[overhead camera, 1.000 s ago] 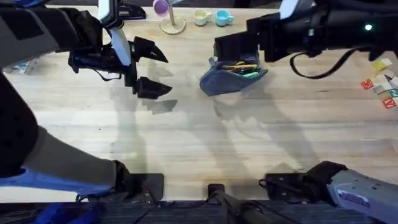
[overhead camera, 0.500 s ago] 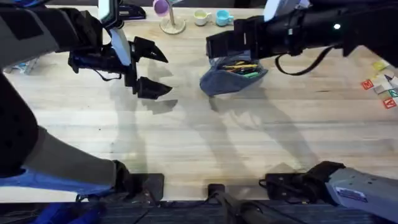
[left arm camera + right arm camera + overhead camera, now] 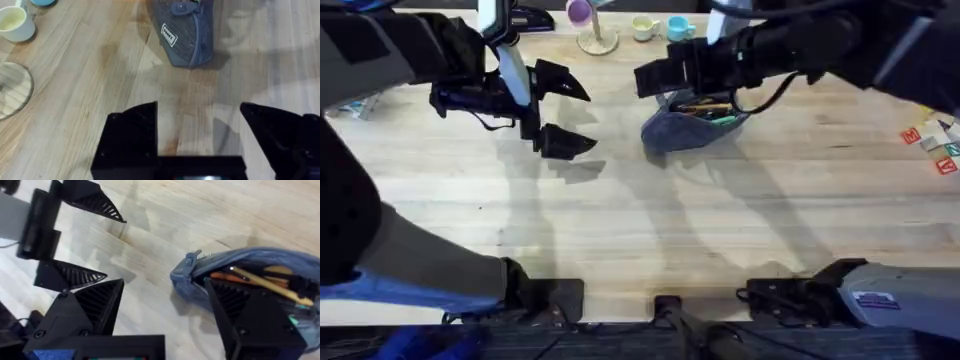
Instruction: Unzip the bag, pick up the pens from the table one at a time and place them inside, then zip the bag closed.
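Observation:
The grey-blue bag (image 3: 685,130) lies on the table (image 3: 640,220) at the back middle, its zip open. Pens (image 3: 710,110) lie inside it, a green one (image 3: 724,119) and orange-yellow ones (image 3: 260,282) showing through the mouth. My right gripper (image 3: 655,78) hovers open over the bag's left end, one finger (image 3: 250,315) above the opening and the other (image 3: 95,305) off to the side of the zip end (image 3: 192,262). My left gripper (image 3: 563,112) stands open a short way left of the bag (image 3: 187,30), nothing between its fingers (image 3: 132,135).
At the table's back edge are a purple piece on a round wooden stand (image 3: 588,28), a cream cup (image 3: 645,28) and a blue cup (image 3: 680,28). Small coloured blocks (image 3: 940,140) lie at the far right. The front half of the table is bare wood.
The right arm has swung left, bringing its gripper from the bag's top over to the bag's left end. The left arm and the bag have stayed put.

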Tool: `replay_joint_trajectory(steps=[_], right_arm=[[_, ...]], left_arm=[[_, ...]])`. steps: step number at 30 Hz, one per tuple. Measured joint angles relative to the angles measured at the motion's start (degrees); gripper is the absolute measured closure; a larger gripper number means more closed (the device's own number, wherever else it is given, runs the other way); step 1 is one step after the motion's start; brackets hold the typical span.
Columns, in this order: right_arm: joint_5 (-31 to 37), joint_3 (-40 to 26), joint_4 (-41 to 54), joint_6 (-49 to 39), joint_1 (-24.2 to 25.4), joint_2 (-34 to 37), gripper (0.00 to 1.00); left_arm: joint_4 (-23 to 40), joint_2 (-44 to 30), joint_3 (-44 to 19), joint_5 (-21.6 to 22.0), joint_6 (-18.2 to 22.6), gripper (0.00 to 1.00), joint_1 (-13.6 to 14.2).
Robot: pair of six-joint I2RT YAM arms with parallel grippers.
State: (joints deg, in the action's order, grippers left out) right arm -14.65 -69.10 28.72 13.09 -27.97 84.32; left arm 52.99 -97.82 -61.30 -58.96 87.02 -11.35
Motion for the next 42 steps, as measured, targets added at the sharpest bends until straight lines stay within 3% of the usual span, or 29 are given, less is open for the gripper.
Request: replay_joint_trajectory(steps=[11,23,30,38,39,42], right_arm=[[0.0,0.0,-4.6,-8.5,0.0,5.4,0.004],[0.0,0.0,-6.5,-10.8,0.0,11.4,0.016],[1.4,0.0,-6.6,-11.3,0.1,11.7,0.42],[1.8,0.0,-6.6,-11.4,0.4,11.8,0.747],[1.3,0.0,-6.5,-11.4,0.3,11.8,0.944],[0.9,0.0,-6.5,-11.4,0.0,11.8,0.97]], left_arm=[[0.1,0.0,0.0,0.0,0.0,0.008,0.0],[0.1,0.0,0.0,0.0,0.0,0.008,0.0],[0.1,0.0,0.0,0.0,0.0,0.008,0.0],[0.1,0.0,0.0,0.0,0.0,0.008,0.0],[0.1,0.0,0.0,0.0,0.0,0.008,0.0],[0.1,0.0,0.0,0.0,0.0,0.008,0.0]])
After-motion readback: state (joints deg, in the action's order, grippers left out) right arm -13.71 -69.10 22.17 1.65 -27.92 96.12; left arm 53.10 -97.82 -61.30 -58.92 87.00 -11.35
